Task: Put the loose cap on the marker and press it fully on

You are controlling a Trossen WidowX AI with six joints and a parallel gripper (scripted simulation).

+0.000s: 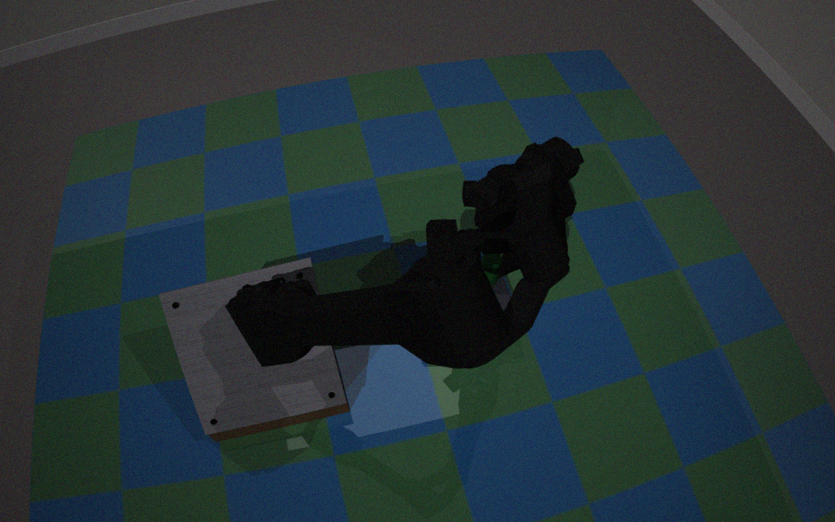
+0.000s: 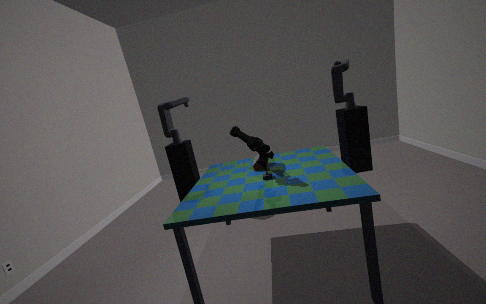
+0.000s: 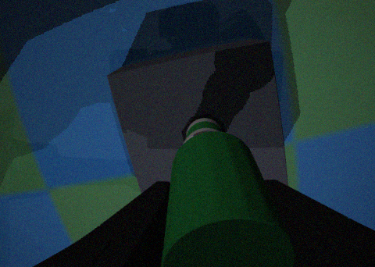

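The green cap (image 1: 491, 264) (image 3: 214, 169) is held between the black fingers of my gripper (image 3: 216, 194), which is shut on it. The holder block (image 1: 503, 297) (image 2: 267, 177) (image 3: 156, 99) is grey and sits on the table below the gripper. The marker (image 3: 202, 127) stands in the block; only its low part with pale rings and a green band shows at the cap's far end. Its tip is hidden, and the cap appears to be over it, in line with it. How far down the cap sits I cannot tell.
The arm's base stands on a sloped wooden mount with a grey top (image 1: 190, 363) to the left in the top view. The table (image 2: 331, 194) has blue and green checks. Two other grey arms (image 2: 166, 120) (image 2: 337, 85) stand on dark pedestals beyond the table.
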